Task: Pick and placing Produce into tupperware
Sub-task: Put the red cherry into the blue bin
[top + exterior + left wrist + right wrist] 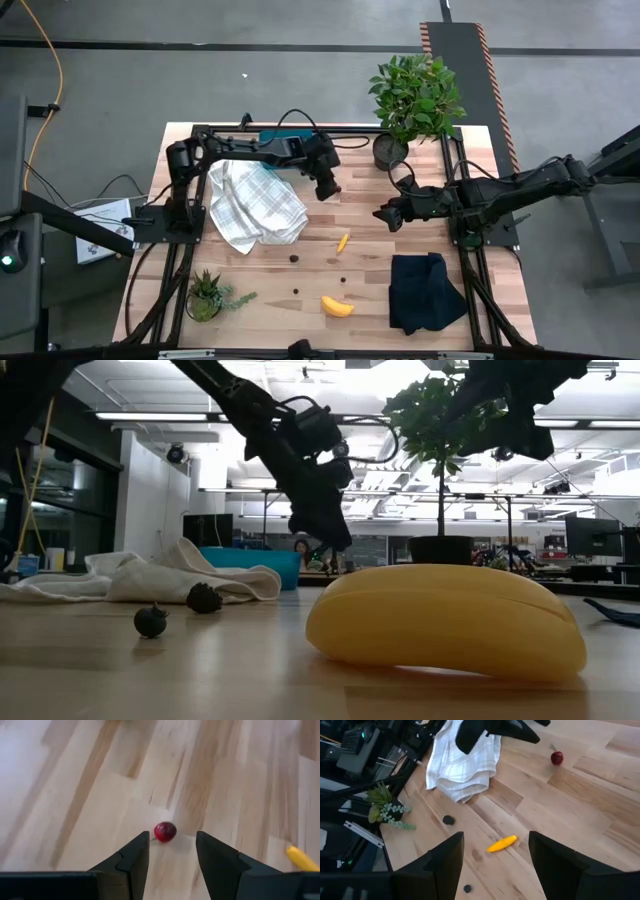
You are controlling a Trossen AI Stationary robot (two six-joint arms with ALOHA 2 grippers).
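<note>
A small red round fruit (165, 831) lies on the wooden table, just ahead of my left gripper (172, 840), which is open above it with its fingers tilted down; nothing is between them. The teal tupperware (272, 134) stands at the table's far edge, partly hidden behind my left arm. A yellow banana (337, 306) lies near the front edge. A small orange-yellow piece (343, 241) and dark berries (294, 257) lie mid-table. My right gripper (383, 215) hovers open at centre right, holding nothing.
A white checked cloth (255, 205) lies crumpled on the left, under my left arm. A black folded cloth (425, 290) is at the front right. A leafy potted bush (415, 95) stands at the far right, a small spiky plant (205, 295) at the front left.
</note>
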